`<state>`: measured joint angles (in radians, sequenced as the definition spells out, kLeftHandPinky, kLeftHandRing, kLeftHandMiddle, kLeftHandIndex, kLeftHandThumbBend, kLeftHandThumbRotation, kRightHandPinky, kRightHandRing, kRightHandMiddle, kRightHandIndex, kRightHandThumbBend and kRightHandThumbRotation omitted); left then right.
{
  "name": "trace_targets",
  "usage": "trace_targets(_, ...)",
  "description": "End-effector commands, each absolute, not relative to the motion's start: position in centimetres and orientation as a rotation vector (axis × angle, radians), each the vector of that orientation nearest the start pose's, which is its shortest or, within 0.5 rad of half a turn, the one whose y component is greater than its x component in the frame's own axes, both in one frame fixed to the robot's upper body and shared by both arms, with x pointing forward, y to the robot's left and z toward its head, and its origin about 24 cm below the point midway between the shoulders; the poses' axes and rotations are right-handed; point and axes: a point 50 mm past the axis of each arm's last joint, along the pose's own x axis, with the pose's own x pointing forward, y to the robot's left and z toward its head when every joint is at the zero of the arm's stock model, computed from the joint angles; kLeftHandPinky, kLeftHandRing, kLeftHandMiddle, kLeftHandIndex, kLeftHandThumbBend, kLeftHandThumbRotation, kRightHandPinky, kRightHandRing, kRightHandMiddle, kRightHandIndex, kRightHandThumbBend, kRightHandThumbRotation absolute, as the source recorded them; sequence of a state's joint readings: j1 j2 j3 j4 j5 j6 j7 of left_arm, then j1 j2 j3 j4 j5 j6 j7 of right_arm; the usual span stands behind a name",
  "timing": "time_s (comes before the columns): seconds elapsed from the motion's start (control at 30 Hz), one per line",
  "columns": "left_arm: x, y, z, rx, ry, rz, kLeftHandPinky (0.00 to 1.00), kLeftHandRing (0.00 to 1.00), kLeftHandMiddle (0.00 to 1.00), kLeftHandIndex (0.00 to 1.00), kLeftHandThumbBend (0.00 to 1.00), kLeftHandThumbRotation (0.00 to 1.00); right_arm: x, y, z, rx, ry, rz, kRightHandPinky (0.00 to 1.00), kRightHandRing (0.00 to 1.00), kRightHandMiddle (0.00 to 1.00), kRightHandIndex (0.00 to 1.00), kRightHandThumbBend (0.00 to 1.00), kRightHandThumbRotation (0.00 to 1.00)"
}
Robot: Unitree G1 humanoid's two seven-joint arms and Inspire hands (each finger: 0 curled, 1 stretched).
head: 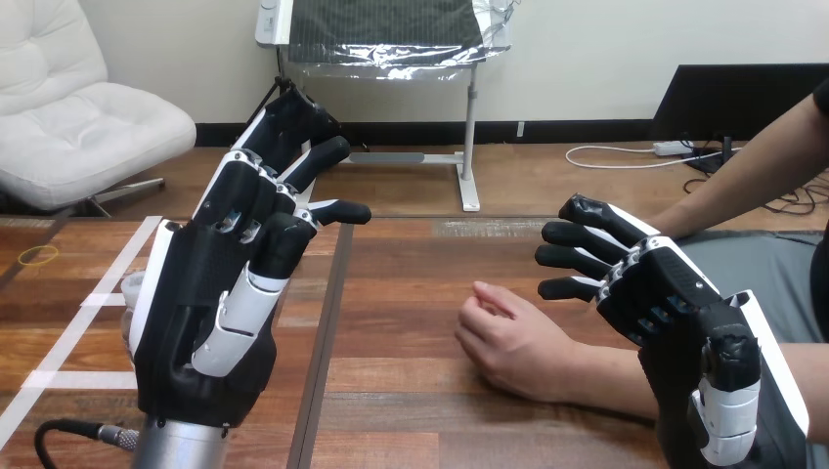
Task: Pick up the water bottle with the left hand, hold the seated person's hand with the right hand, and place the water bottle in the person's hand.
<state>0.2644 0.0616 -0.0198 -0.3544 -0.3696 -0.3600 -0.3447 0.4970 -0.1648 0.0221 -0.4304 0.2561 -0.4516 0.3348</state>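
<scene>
Wooden bench [411, 293] carries the person's hand [518, 342], which lies loosely curled. Well to its left, the robot's left hand [220, 283] stands with fingers apart and holds nothing. A clear bit, maybe the water bottle [132, 298], peeks out behind it. Just right of the person's hand, the right hand [655, 288] hovers, fingers apart. The task looks barely begun. Next, the left hand must close round the bottle.

The person's hand [513, 337] rests on the table [411, 293], right robot hand [665, 303] open-fingered above its wrist, left robot hand [210, 313] raised, fingers bent.
</scene>
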Motion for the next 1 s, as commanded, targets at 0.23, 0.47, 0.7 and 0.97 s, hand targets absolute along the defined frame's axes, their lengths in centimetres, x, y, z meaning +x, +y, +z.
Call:
trace_targets(0.23,19.49,15.7,11.81,-0.136,-0.6,-0.237,0.57,0.83,0.88,0.87,0.97,0.46,15.29,-17.1,10.73,-0.003,-0.508,0.273,0.69,0.77,0.79,0.82,0.91,0.98)
trace_targets(0.47,19.41,15.73,11.84,-0.088,-0.587,-0.206,0.57,0.84,0.89,0.88,1.0,0.34,15.31,-17.07,10.72,-0.002,-0.505,0.274,0.68,0.77,0.79,0.82,0.91,0.98)
trace_targets(0.7,19.41,15.82,11.84,-0.021,-0.593,-0.167,0.58,0.85,0.91,0.89,1.0,0.21,15.38,-17.03,10.66,-0.001,-0.505,0.277,0.68,0.77,0.8,0.82,0.9,0.99)
trace_targets(0.97,19.46,16.21,11.89,0.071,-0.607,-0.136,0.62,0.88,0.94,0.91,1.0,0.12,15.45,-17.0,10.66,0.002,-0.504,0.279,0.68,0.77,0.79,0.81,0.91,0.99)
